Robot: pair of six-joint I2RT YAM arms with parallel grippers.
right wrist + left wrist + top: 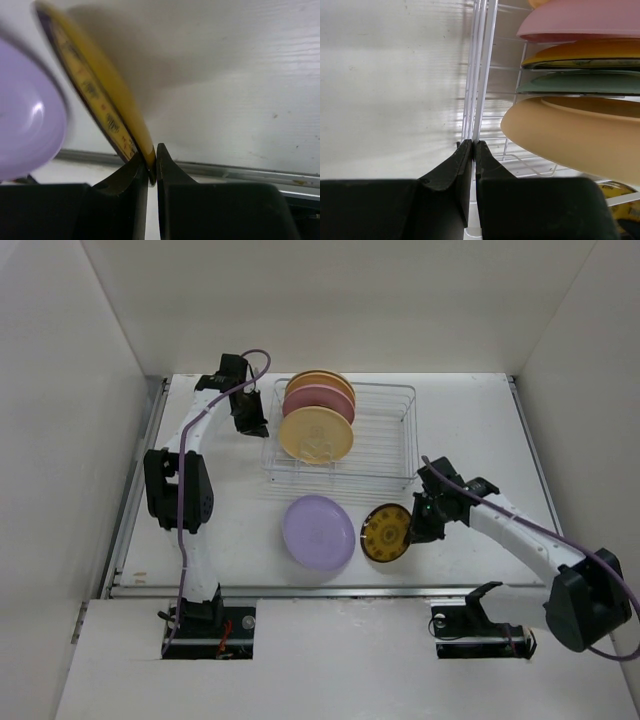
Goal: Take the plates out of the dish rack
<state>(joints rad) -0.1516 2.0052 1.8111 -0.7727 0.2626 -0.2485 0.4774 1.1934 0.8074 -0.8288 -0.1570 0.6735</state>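
**Plates: one down, one in hand, the rest racked**

The plates are partly unloaded. The lilac plate [318,532] lies flat on the desk [480,430] at lower centre of the overhead view. Just to its right is the ornate yellow-brown plate [385,533], out of the dish rack [380,440] but not yet released. At least four are left to do, standing on edge in the rack's left part: the cream plate [316,434] in front, then a teal plate [580,84], an orange-yellow plate [585,52] and the pink plate [320,398].

The right arm stretches from the lower right of the frame toward the centre. The right fingers [175,170] are pinched narrowly on the yellow-brown plate's rim, holding it steeply tilted. Whether its far edge rests on the desk cannot be told.

The left arm rises along the left side of the frame, wrist bent toward the rack's left wall. The left fingers [450,170] are nearly together, clamped on a rim wire there, apparently steadying the rack.
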